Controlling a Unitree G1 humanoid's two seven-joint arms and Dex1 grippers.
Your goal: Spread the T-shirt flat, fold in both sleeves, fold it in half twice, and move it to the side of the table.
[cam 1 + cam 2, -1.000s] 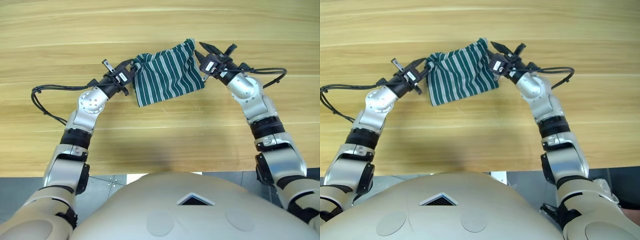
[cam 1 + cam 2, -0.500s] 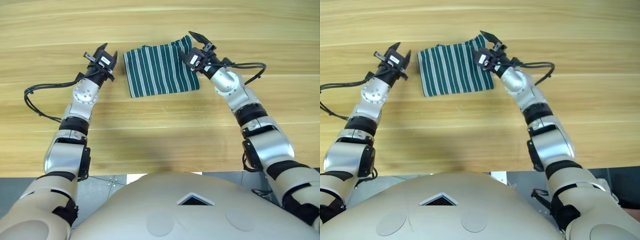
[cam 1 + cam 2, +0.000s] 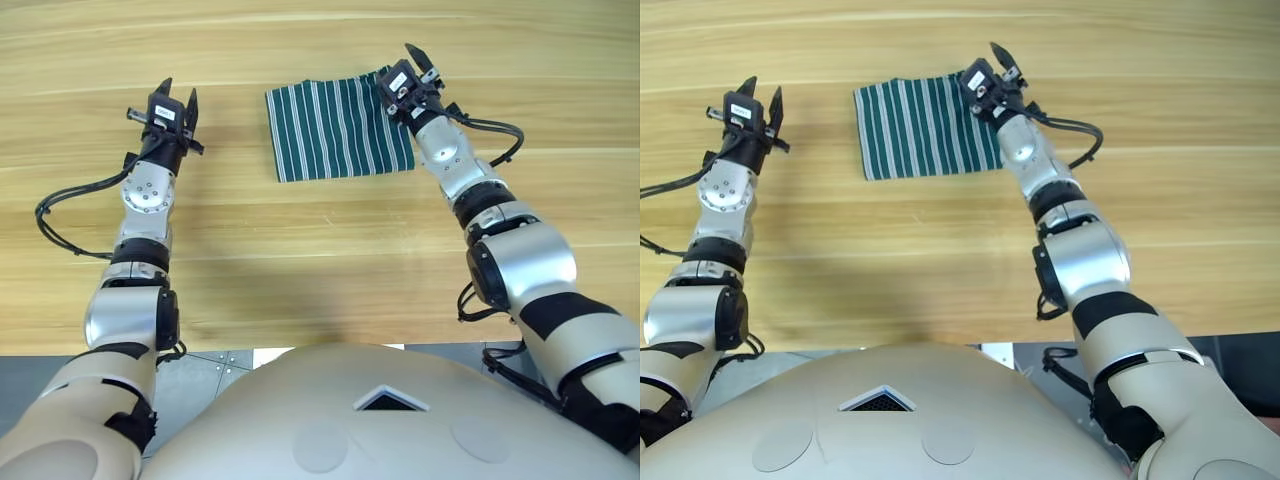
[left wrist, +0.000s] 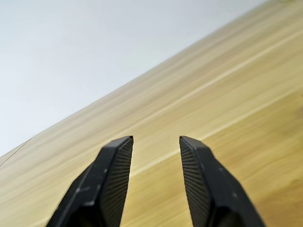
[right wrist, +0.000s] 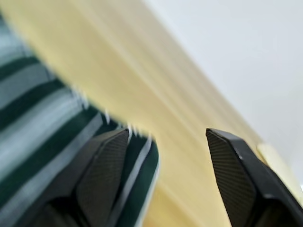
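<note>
Pale wooden bench [image 3: 320, 250] carries the folded green-striped T-shirt [image 3: 335, 128], lying flat toward its far side. The right pincer [image 3: 420, 62] sits spread open at the shirt's far right corner, gripping nothing. The left pincer [image 3: 178, 90] is parted and empty, well apart to the shirt's left.

A white label [image 3: 162, 112] on the left gripper [image 3: 178, 90] and a second label [image 3: 397, 83] on the right gripper [image 3: 421, 60] carry print too small to read. No other text is legible.

Your right gripper [image 3: 421, 62] hides the folded T-shirt's [image 3: 335, 130] far right corner, and in the right wrist view its stripes blur and run off-frame.
</note>
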